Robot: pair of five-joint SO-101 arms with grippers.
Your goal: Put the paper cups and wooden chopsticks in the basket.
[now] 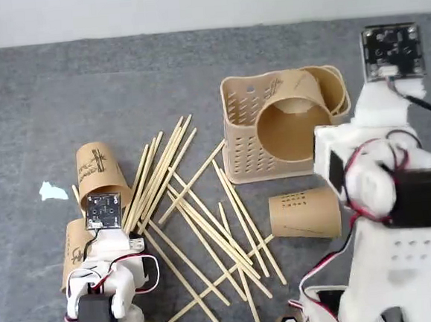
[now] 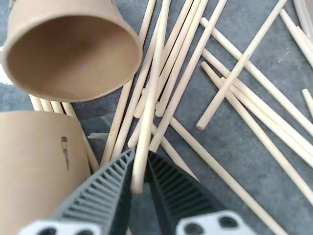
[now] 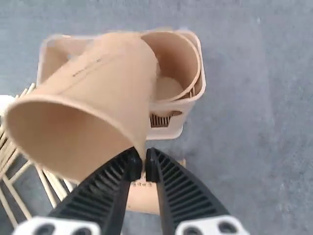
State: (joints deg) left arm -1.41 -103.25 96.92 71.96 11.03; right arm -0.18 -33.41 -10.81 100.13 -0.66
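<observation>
1. Nipped almost shut in the left gripper (image 2: pixel 139 164): one pale wooden chopstick (image 2: pixel 152 93), just beside two tan paper cups (image 2: pixel 73 49) on their sides on the grey cloth-covered table (image 2: pixel 254 147).
2. Pinched by the rim in the right gripper (image 3: pixel 139 164): another tan paper cup (image 3: pixel 93 112), tilted above the beige perforated plastic basket (image 3: pixel 168 122).
3. Counted: five cups in all, with two by the left gripper, one lying before the basket (image 1: pixel 305 213), one held, one inside (image 3: pixel 178 63); one basket; loose chopsticks too overlapped to count.
4. Dark print on the cups, unreadable.

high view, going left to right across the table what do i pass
pale scrap → paper cup with the drawing → loose chopsticks → basket
</observation>
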